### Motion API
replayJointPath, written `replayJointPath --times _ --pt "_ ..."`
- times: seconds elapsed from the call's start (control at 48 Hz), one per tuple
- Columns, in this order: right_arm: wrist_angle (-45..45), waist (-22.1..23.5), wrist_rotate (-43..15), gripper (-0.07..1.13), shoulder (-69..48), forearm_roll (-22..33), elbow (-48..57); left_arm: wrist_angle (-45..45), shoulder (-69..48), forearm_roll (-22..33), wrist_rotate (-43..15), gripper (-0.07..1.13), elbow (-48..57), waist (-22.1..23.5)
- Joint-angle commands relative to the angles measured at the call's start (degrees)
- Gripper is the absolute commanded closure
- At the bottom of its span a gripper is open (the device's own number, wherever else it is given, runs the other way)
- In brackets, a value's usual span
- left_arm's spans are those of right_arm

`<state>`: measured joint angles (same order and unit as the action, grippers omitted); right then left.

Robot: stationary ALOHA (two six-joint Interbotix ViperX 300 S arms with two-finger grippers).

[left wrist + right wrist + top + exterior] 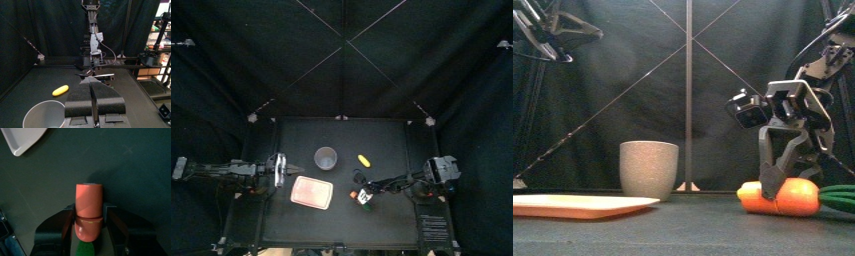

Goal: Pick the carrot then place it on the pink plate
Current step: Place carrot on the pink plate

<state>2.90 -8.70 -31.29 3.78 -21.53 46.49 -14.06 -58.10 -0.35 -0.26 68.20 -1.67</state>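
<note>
The orange carrot with its green top lies on the table at the front right. My right gripper comes down over it, its jaws pressed against both sides of the carrot, which still rests on the table. The pink plate lies flat to the left of the carrot, a short way off; one corner of the plate shows in the right wrist view. My left gripper rests at the table's left, jaws together and holding nothing.
A tall grey speckled cup stands behind the plate, near the middle. A small yellow toy lies to the right of the cup, behind the carrot. The cup and the yellow toy lie ahead of the left gripper.
</note>
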Motion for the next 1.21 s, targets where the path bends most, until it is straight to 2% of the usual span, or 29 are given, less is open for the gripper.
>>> replayJointPath --times 0.021,0.167,0.417,0.583,0.875,1.062,1.208 --pt "0.09 0.00 0.18 0.42 -0.88 0.26 -1.85 -0.18 0.09 -0.18 0.00 1.09 -1.23 0.09" --pt "0.00 0.26 0.62 0.44 -1.41 2.90 -5.89 -0.18 0.09 -0.09 0.00 1.08 -1.23 0.09" --pt "0.00 2.55 0.18 0.44 1.05 13.62 -20.83 -0.18 0.09 -0.97 0.00 1.08 -1.41 0.09" --pt "0.26 4.22 0.18 0.44 6.15 18.28 -28.92 -0.26 0.00 -1.14 0.00 1.08 -1.58 0.09" --pt "0.35 5.98 0.35 0.44 17.40 22.94 -38.76 -0.44 -0.26 -1.23 0.00 1.08 -1.67 0.09" --pt "0.09 6.68 0.35 0.43 21.09 24.08 -43.07 -0.44 -0.44 -1.23 0.00 1.08 -1.58 0.00" --pt "0.18 6.68 0.44 0.35 21.88 24.17 -44.30 -0.44 -0.44 -1.32 0.00 1.08 -1.49 0.09"
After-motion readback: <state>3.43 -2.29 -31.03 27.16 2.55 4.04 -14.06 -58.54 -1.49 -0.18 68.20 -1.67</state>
